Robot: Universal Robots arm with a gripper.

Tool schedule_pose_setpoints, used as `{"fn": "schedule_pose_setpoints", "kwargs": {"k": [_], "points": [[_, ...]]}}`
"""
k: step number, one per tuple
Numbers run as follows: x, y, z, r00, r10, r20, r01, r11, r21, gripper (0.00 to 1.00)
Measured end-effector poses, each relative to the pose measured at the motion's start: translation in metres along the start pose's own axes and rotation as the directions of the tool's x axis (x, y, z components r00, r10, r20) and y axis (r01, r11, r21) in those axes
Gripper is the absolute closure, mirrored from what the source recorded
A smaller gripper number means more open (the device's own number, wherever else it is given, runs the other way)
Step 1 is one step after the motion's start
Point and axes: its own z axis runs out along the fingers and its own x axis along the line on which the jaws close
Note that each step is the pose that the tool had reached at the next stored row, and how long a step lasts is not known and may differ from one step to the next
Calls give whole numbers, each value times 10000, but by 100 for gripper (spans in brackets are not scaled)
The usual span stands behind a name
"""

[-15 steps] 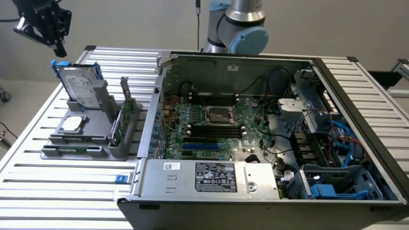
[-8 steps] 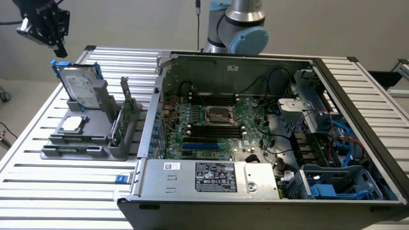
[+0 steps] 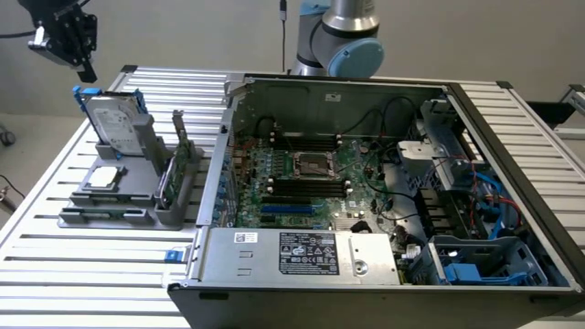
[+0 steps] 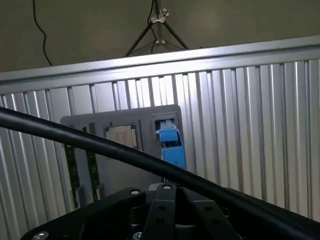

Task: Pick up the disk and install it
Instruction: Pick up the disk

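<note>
One disk (image 3: 117, 125) standing in holder (image 3: 109, 216) | label illegible | gripper (image 3: 81, 62) above, seemingly empty, state unclear

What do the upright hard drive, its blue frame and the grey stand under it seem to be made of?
The flat silver-grey rectangular disk: likely metal, judging by its pale, dull sheen. Its blue frame: probably plastic, evenly coloured and matte. The grey blocky stand: seemingly matte plastic with no shine, though painted metal cannot be ruled out by the look alone.

High exterior and nearer wrist views share the grey holder (image 3: 108, 214) (image 4: 120, 177)
</note>
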Motion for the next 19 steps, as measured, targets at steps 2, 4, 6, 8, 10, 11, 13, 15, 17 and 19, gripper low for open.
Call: {"fn": "schedule_pose_setpoints", "kwargs": {"k": [2,4,6,8,10,11,13,15,17,19], "points": [[-3,1,0,9998,-208,-1,208,9998,-14,89],[-7,2,-1,9992,-400,-2,400,9992,-24,89],[-6,11,-1,9988,-496,-2,496,9988,-25,88],[-6,12,-1,9987,-500,-2,500,9987,-24,83],[-6,13,-1,9987,-500,0,500,9987,-25,70],[-6,14,-1,9988,-500,0,500,9987,-24,64],[-6,18,2,9988,-497,0,497,9988,-23,58],[-6,20,19,9988,-491,0,491,9988,-24,53],[-6,23,54,9988,-486,-1,486,9988,-25,46],[-7,29,90,9988,-482,0,482,9988,-25,46]]}}
